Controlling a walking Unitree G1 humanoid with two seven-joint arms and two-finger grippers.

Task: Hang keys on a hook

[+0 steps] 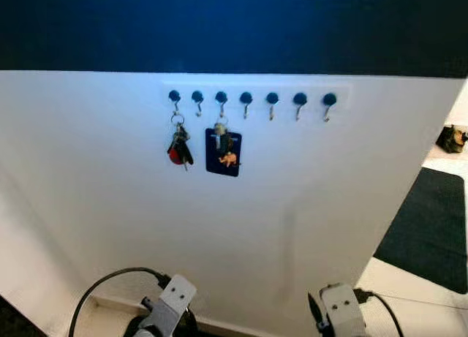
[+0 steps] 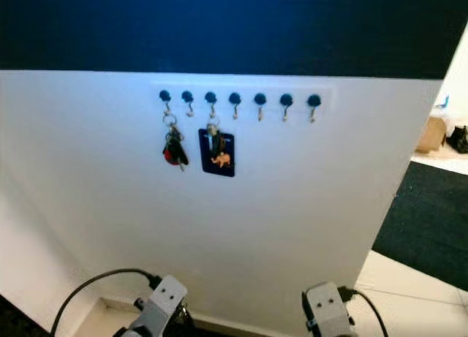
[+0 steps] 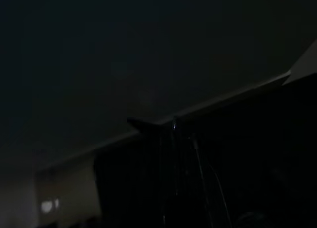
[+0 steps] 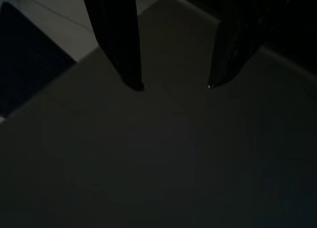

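Note:
A white strip with a row of several black-capped hooks [image 1: 246,99] is fixed to the white wall. A bunch of keys [image 1: 178,148] with a red fob hangs from the leftmost hook. A dark blue tag [image 1: 224,153] with an orange figure hangs from the third hook. The other hooks, such as the far-right one [image 1: 329,103], are bare. Both arms hang low below the hooks: the left arm [image 1: 167,304] and the right arm [image 1: 341,309]. My right gripper [image 4: 173,85] is open in front of the white wall, holding nothing. The left wrist view is very dark.
The wall's upper part [image 1: 219,23] is dark blue. The white wall ends at a corner [image 1: 420,198] on the right. Beyond it lie a black mat [image 1: 431,231] and pale floor. Black cables [image 1: 102,286] loop from both arms.

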